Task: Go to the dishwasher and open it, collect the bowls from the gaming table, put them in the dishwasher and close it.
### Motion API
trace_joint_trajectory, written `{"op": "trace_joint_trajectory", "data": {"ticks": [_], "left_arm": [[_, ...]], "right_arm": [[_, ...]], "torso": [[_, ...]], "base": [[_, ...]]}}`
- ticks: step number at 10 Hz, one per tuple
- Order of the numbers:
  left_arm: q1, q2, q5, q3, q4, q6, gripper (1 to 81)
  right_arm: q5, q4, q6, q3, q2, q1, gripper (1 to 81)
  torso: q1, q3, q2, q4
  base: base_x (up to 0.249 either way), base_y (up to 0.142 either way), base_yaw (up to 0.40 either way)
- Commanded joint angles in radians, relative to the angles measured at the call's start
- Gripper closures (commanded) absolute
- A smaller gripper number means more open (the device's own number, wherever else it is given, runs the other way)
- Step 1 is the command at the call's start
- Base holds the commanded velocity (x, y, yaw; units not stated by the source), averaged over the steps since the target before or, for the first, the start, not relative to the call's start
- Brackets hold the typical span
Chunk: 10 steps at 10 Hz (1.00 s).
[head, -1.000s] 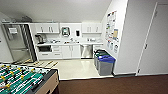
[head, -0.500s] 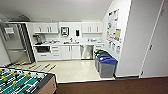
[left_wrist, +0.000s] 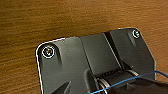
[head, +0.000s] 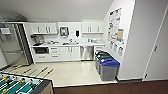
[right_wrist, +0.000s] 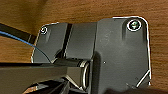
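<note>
Kitchenette at the far end of a pale floor (head: 72, 72), seen from the head camera across a strip of dark brown flooring. Landmark: the dishwasher (head: 87, 52), a stainless-steel-fronted panel set under the white countertop (head: 67, 45), door closed. To its left run white base cabinets (head: 67, 53); to its right, and nearer the robot, stand lidded waste bins, the closest grey with a blue lid (head: 109, 68). Left of the cabinets, a tall steel refrigerator (head: 12, 45). A green-field foosball table with yellow-handled rods (head: 20, 85) lies well short of the dishwasher on the left. The dishwasher lies ahead, slightly right of centre; its front runs crosswise to the line of approach. Open floor between foosball table and bins leaves a broad lane, narrowed by the bins beside the appliance. Both wrist views look down on brown wood-grain floor; finger state cannot be told for either arm, nor which arm is nearer.
</note>
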Motion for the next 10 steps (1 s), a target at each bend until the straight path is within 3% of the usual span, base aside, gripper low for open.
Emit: {"op": "trace_joint_trajectory", "data": {"ticks": [1, 10], "left_arm": [[-0.059, -0.004, 0.045, 0.002, 0.002, 0.003, 1.0], [-0.059, -0.004, 0.045, 0.002, 0.002, 0.003, 1.0]], "right_arm": [[-0.049, 0.000, -0.004, 0.002, -0.004, 0.049, 1.0], [-0.049, 0.000, -0.004, 0.002, -0.004, 0.049, 1.0]], "torso": [[0.000, 0.000, 0.000, 0.000], [0.000, 0.000, 0.000, 0.000]], "base": [[0.266, 0.000, 0.000], [0.266, 0.000, 0.000]]}}
